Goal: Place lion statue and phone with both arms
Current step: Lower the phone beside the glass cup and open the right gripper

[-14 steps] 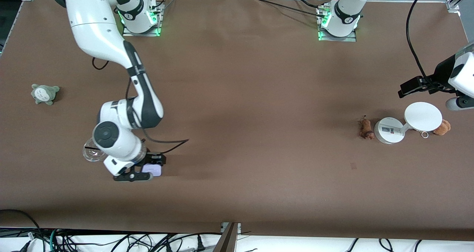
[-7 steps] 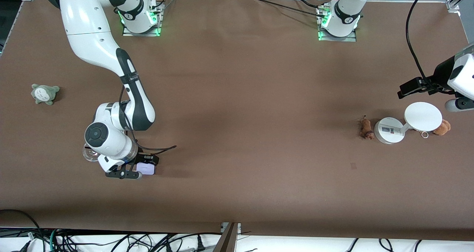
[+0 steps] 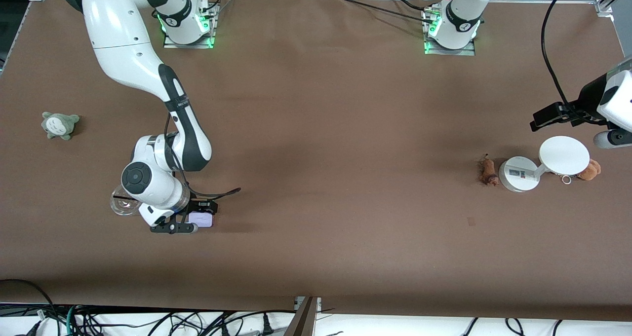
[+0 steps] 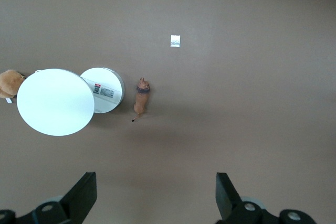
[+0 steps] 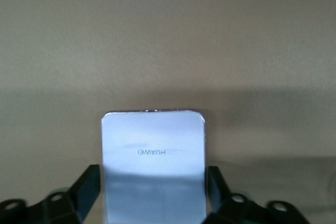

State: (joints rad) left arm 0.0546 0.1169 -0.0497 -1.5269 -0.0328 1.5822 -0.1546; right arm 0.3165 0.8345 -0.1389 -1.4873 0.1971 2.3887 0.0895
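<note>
The phone (image 3: 202, 219), a pale lavender-white slab, sits between the fingers of my right gripper (image 3: 191, 219), low over the table at the right arm's end. In the right wrist view the phone (image 5: 152, 161) fills the gap between both fingers (image 5: 86, 184), and the right gripper (image 5: 153, 198) is opening around it. The lion statue (image 3: 488, 171), a small brown figurine, lies on the table toward the left arm's end, beside a white stand. My left gripper (image 4: 155, 200) is open and empty, high over the table, with the lion statue (image 4: 140, 97) in its view.
A white round-disc stand (image 3: 564, 155) with a round base (image 3: 517, 174) stands next to the lion. An orange-brown plush (image 3: 590, 169) with a metal ring lies by the stand. A clear glass (image 3: 120, 206) sits beside the right gripper. A grey plush (image 3: 59, 125) lies at the right arm's end.
My right gripper moved with the phone toward the right arm's end, then came back a little and away from the front camera. The left arm has not moved.
</note>
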